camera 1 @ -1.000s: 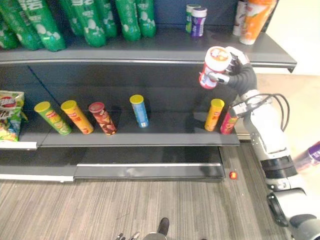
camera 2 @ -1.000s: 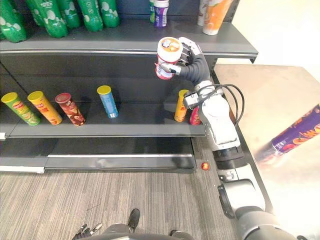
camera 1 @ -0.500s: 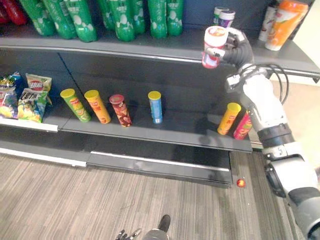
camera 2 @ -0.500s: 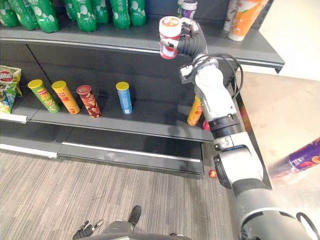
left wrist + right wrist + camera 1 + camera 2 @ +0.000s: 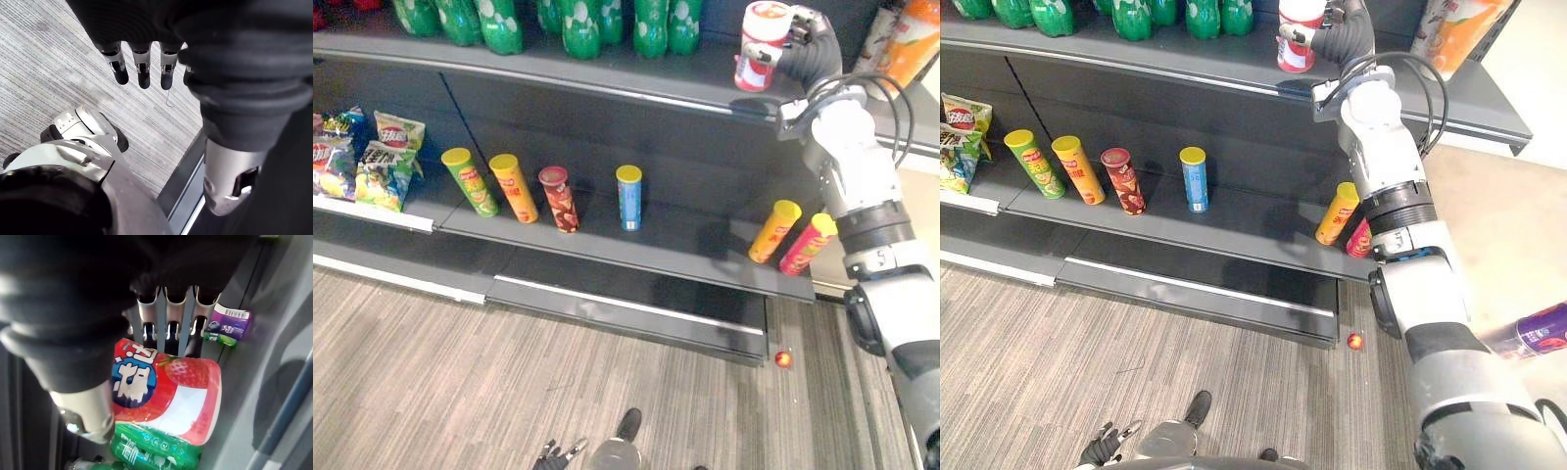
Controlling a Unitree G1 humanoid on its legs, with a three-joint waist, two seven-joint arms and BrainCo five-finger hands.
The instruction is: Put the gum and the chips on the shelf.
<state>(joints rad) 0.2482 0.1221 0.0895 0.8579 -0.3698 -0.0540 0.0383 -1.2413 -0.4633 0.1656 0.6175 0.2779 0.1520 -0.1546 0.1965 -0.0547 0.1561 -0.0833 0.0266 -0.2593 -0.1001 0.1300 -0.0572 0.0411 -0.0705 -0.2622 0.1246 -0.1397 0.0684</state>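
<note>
Below my right hand: top shelf. Fingers clamp gum tub. Placing gum; next, lower, stand upright, let go. Left hand hangs loose.

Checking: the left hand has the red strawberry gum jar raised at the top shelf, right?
Not the left: the right hand has the red strawberry gum jar raised at the top shelf; the right wrist view shows its fingers curled round it.

Bright, even light from above washes the dark shelf, with pale glare along its top board's front edge. The recess beneath sits in shade, and the chip cans throw soft shadows.
</note>
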